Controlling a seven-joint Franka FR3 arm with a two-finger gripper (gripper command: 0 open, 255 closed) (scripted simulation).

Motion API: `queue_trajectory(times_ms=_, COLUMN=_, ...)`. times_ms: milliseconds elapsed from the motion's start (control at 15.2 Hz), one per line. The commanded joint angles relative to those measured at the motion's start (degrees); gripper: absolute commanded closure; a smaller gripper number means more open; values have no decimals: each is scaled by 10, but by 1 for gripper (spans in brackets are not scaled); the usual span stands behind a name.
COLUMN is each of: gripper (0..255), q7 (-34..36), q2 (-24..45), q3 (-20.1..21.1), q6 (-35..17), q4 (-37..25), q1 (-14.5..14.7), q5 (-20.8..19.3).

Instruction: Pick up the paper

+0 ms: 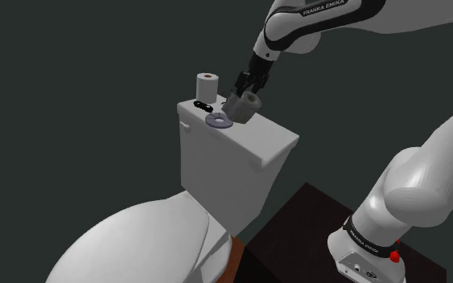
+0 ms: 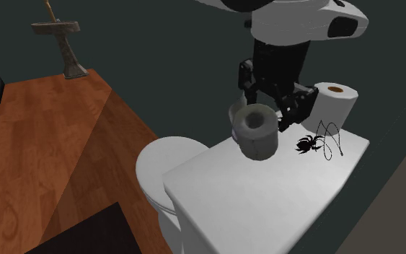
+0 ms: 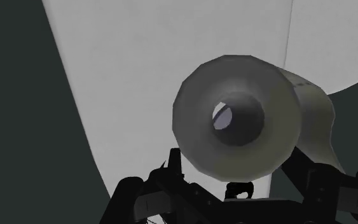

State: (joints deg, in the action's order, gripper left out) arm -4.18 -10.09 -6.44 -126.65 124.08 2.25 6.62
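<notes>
A grey paper roll (image 1: 243, 105) (image 2: 257, 130) (image 3: 234, 118) is held roughly upright between the black fingers of my gripper (image 1: 247, 88) (image 2: 275, 108) (image 3: 238, 181). The gripper is shut on it. The roll hangs tilted just over the white toilet tank lid (image 1: 257, 141) (image 2: 266, 195), its hollow core facing the wrist camera. A second, white paper roll (image 1: 207, 85) (image 2: 336, 104) stands upright at the lid's back corner, apart from the gripper.
A black spider-like object with a wire loop (image 1: 203, 105) (image 2: 309, 143) and a grey ring (image 1: 218, 121) lie on the lid near the held roll. The closed toilet seat (image 1: 136, 241) (image 2: 161, 162) sits below. A dark stand box (image 1: 297, 233) is beside the tank.
</notes>
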Motion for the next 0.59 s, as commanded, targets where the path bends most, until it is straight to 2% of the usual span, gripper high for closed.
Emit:
queue_trajectory(times_ms=0, gripper=255, q7=4, q2=-6, q3=1, q6=16, q4=-12, q1=0, q5=-2)
queue_trajectory(times_ms=396, gripper=255, q7=10, q2=-13, q3=1, q6=62, q4=-50, q1=0, q5=-6)
queue_trajectory(times_ms=528, gripper=255, q7=10, q2=-13, q3=2, q6=63, q4=-51, q1=-1, q5=-6)
